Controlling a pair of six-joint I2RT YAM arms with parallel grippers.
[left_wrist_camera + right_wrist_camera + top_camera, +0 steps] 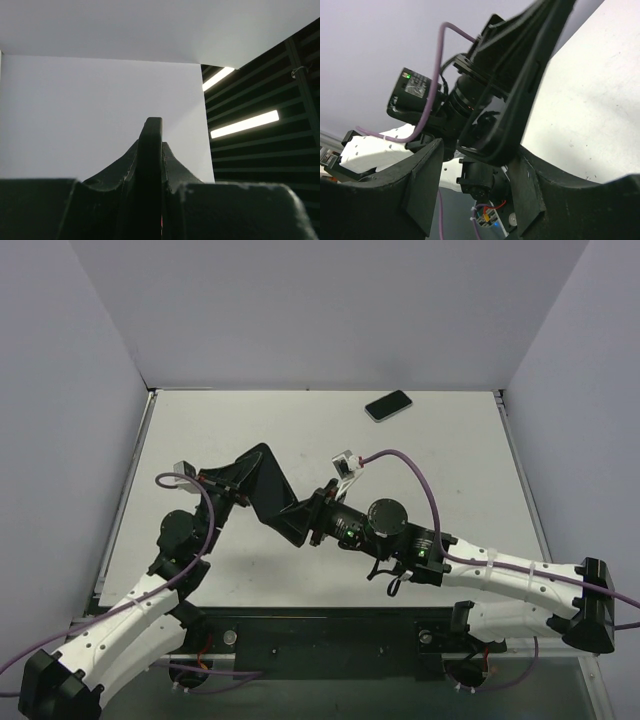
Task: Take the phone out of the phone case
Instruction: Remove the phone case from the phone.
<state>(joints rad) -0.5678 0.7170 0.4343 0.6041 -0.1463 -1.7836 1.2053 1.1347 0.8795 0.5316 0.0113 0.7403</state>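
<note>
Phone (388, 405) lay flat at far side of worktop (200, 430), well apart from both arms. Black phone case (266, 488) hung tilted between arms. Left pincer (228, 484) pinched its left end. Right pincer (312, 521) spread, straddling opposite edge, with gap showing beside one finger (422, 185).

White table (250, 420), pale grey walls (330, 310)
</note>
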